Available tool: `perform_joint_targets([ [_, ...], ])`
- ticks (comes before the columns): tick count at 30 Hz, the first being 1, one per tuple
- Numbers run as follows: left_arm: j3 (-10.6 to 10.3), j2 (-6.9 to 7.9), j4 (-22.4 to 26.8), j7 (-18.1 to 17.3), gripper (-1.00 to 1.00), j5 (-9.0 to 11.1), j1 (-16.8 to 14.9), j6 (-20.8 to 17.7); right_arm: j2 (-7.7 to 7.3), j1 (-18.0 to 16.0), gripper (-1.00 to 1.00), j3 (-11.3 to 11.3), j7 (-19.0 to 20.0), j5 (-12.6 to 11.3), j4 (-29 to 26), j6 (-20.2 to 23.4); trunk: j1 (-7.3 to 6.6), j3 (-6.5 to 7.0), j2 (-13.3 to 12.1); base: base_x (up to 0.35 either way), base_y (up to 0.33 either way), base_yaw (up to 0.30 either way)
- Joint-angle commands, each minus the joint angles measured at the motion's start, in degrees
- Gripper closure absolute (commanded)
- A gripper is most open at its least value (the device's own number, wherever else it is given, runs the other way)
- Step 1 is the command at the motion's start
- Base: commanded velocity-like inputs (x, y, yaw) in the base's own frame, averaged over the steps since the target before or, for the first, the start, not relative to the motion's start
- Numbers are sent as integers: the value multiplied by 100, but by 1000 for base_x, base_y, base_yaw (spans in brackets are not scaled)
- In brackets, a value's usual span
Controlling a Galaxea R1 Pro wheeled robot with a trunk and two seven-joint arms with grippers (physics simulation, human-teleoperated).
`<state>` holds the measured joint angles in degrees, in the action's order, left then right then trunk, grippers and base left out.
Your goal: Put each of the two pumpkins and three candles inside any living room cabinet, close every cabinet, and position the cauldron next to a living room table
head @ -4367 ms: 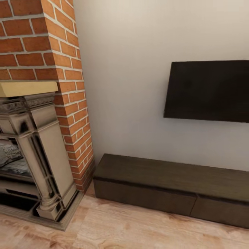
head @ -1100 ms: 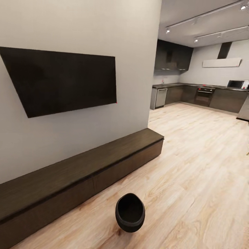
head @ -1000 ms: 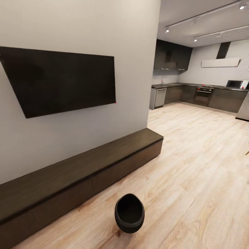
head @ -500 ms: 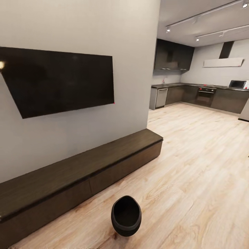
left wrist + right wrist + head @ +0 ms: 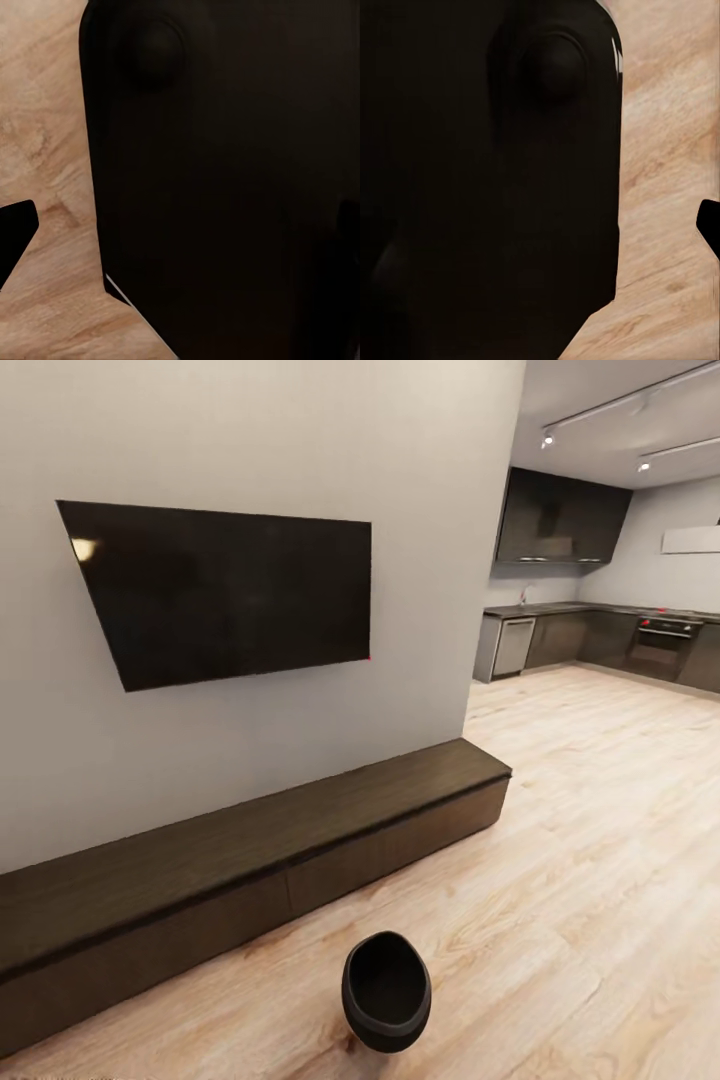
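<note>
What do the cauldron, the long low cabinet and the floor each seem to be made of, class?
Cauldron: dark, matte, smooth, possibly cast metal or plastic; the render leaves it open.
Cabinet: dark brown wood look, faint grain, dull finish.
Floor: pale wood planks, with clear grain lines and a slight sheen.

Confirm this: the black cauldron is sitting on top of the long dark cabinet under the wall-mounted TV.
Not quite. The head view shows the cauldron standing on the wooden floor in front of the cabinet, apart from it, not on top. The cabinet does run under the wall-mounted TV.
</note>
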<state>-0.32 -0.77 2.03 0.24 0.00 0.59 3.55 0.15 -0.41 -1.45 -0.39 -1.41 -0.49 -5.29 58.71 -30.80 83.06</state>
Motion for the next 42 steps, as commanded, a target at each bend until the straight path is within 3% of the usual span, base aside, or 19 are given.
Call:
perform_joint_targets([
  [1,-3,-1,8,2,-100,0,3,10,0,-3,-100,-13,-4,-19,5,-22,2,-4,2,196,-5,218],
  [16,2,10,28,-16,-100,34,3,193,3,-3,-100,-24,39,-55,22,-65,2,-4,2,83,-1,21],
  [30,6,7,87,-32,-100,53,-42,189,3,-3,-100,-30,31,-70,10,-99,-306,247,-560,1,0,0],
  [38,6,17,902,-29,-100,61,-73,-138,-4,-3,-100,-24,-21,-45,1,-144,-481,391,-880,0,0,0],
  [42,15,47,1792,-35,-100,73,-96,-957,-5,-4,-100,-22,-24,-29,-174,-87,-569,463,-1041,0,0,0],
])
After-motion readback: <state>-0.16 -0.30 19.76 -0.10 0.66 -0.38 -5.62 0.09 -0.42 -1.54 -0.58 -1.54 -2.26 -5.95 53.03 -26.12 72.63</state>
